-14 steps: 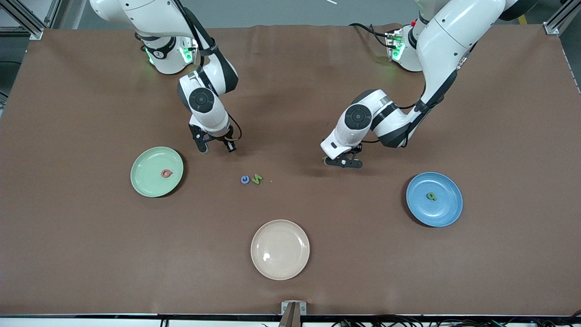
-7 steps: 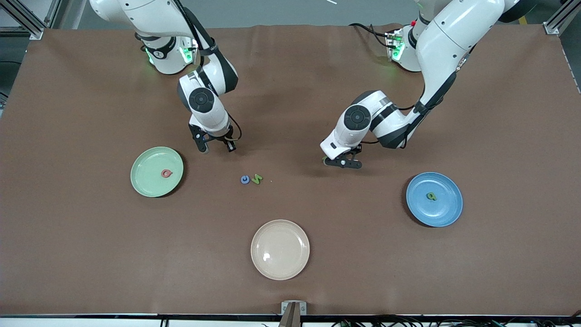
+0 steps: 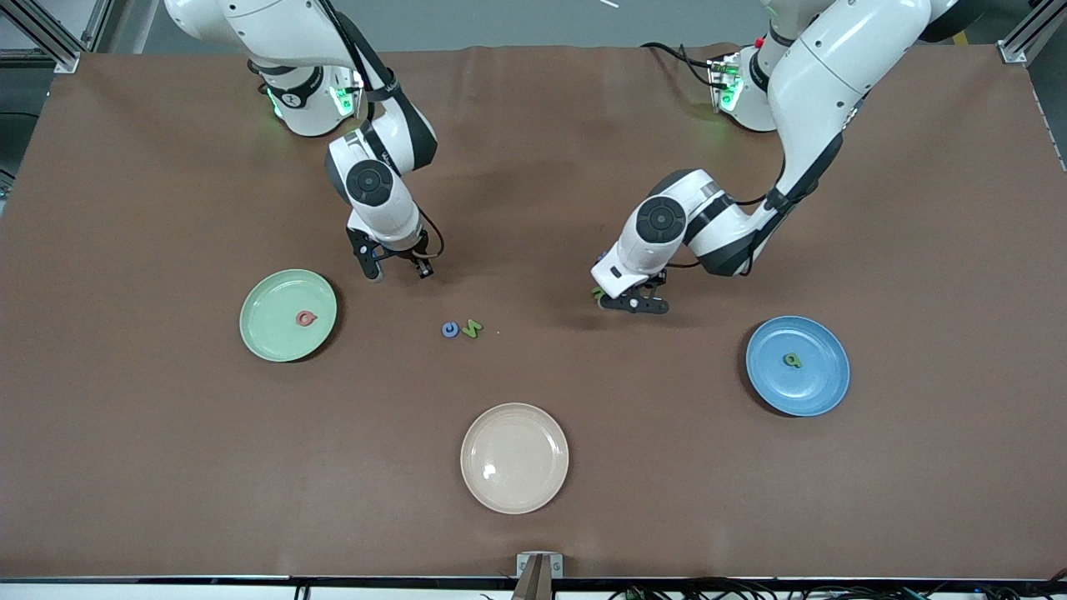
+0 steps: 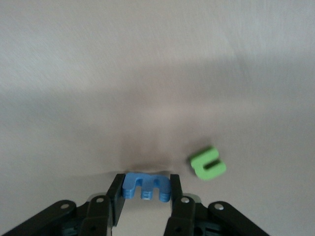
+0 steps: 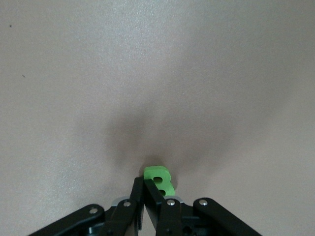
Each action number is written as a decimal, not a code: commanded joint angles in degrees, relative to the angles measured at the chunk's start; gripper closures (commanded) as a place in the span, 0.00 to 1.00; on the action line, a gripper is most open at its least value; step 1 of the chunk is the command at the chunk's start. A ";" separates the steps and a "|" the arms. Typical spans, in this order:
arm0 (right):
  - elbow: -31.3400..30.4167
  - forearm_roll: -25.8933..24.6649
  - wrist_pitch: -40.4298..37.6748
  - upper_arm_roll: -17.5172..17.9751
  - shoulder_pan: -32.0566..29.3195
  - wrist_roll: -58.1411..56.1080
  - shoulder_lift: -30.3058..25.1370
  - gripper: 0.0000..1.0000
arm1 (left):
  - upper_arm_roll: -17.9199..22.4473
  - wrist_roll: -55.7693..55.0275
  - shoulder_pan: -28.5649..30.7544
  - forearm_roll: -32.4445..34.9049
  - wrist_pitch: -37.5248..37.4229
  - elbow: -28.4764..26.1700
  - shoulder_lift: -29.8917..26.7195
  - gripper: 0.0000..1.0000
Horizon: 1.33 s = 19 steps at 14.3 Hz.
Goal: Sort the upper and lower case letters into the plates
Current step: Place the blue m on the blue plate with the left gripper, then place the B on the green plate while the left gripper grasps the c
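Pinching chunky blue letter [image 4: 146, 186]: left end effector [image 4: 146, 192]; smooth round plates [image 3: 288, 315].

Matt brown cloth [image 3: 167, 467] under glossy cream plate [image 3: 542, 483].

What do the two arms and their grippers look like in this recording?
Both arms are glossy white with rounded shells, dark grey joint bands and round dark caps at the wrist. Green lights glow near each base. Thin black cables run along the links. The right gripper and the left gripper are black, with two slim fingers joined by silver screws.
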 commanded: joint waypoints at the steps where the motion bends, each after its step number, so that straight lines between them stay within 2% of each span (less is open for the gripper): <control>1: -1.79 -0.23 0.25 -0.35 0.06 -0.10 -1.46 0.69 | -0.23 -0.25 3.38 1.50 -1.66 2.30 -2.09 0.99; 3: -1.26 -0.23 0.16 -0.35 0.06 -0.10 -1.37 0.56 | -0.23 2.37 5.84 1.50 -3.59 3.97 -3.14 0.99; 5: -0.82 -0.23 0.16 -0.35 0.06 -0.10 -1.37 0.51 | -0.32 8.77 9.18 1.50 -7.88 5.99 -4.55 0.99; 7: -0.73 -0.23 0.16 -0.35 0.06 -0.80 -1.20 0.36 | -0.41 16.68 13.74 1.07 -11.50 7.75 -5.25 0.97; 9: -0.21 -0.23 -0.89 -0.35 -0.11 -2.30 -1.11 0.35 | -0.32 22.05 17.44 1.06 -12.21 8.63 -5.34 0.96; 11: 1.46 -0.23 -5.97 -0.35 -0.20 -3.26 -1.02 0.31 | -0.24 27.50 21.74 1.24 -12.13 9.08 -4.64 0.94; 13: 1.29 -0.32 -6.52 -0.44 -0.12 -4.23 -0.84 0.28 | -0.15 31.55 24.91 1.41 -12.04 9.60 -3.33 0.85; 14: 1.11 -0.41 -6.52 -0.44 0.23 -4.93 -0.58 0.27 | -0.15 32.27 25.80 1.50 -11.95 9.69 -3.15 0.77; 15: 1.03 -0.41 -6.61 -0.44 0.41 -4.94 -0.58 0.27 | 0.20 33.23 26.07 2.11 -11.86 10.04 -2.97 0.73; 16: 0.94 -0.41 -6.70 -0.44 0.59 -4.94 -0.67 0.27 | 0.64 35.15 26.33 2.90 -11.78 10.30 -2.27 0.59; 17: 0.76 -0.41 -6.70 -0.44 0.68 -4.94 -0.67 0.27 | 0.64 35.35 26.77 2.91 -11.43 10.31 -1.83 0.15; 18: 0.50 -0.58 -6.70 -0.44 1.11 -5.03 -0.67 0.28 | 0.64 35.44 26.86 2.91 -11.34 10.22 -1.57 0.00; 19: 0.15 -1.10 -6.70 -0.44 1.46 -5.03 -0.67 0.28 | 0.64 35.18 26.77 2.91 -11.34 10.22 -1.56 0.00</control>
